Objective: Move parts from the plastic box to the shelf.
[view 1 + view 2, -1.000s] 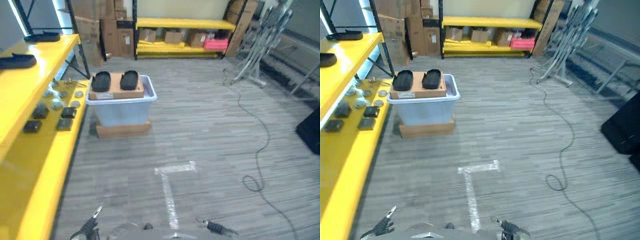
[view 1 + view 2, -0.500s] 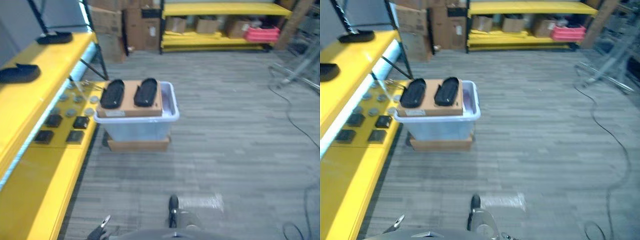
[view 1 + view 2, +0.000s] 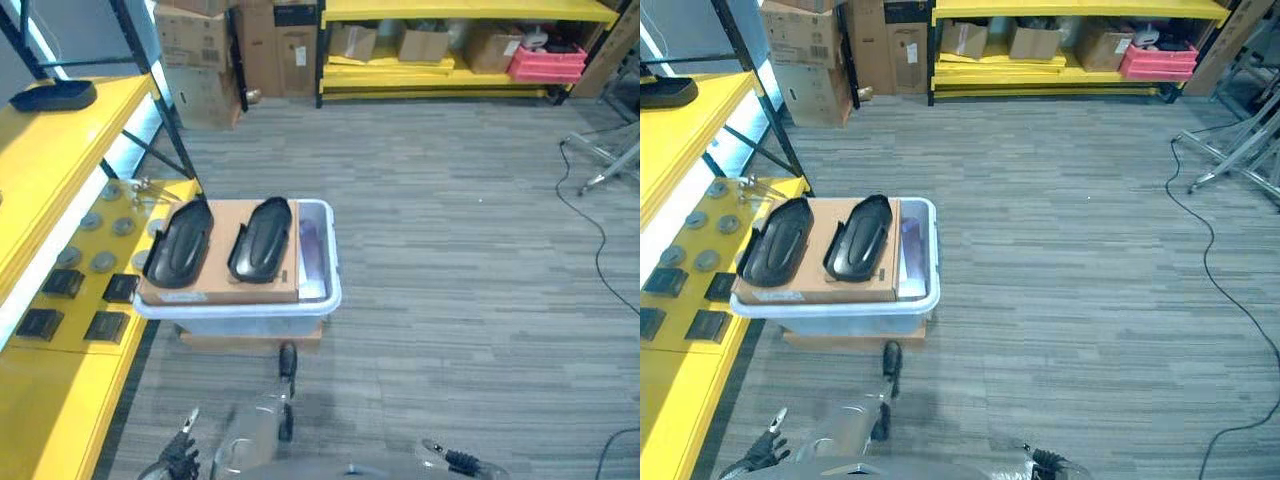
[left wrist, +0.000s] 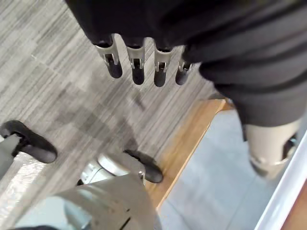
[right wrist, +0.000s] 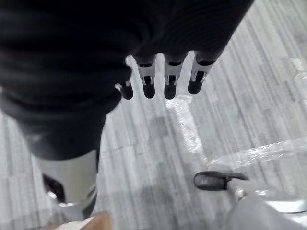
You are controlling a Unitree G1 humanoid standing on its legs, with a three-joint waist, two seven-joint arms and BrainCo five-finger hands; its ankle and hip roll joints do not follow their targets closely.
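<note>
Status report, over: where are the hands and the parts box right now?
Left robot hand and right robot hand open, hanging empty over the floor. Two black parts on cardboard atop the plastic box, beside the yellow shelf. Nothing blocking.

No text, number or sign can be read. A white label [image 3: 203, 296] is seen on the near edge of the cardboard sheet [image 3: 225, 285], its print illegible.

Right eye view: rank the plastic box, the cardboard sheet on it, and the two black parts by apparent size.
1. Plastic box, largest.
2. Cardboard sheet lying across its top.
3. The two black parts, left part and right part, look alike; not ranked.
</note>
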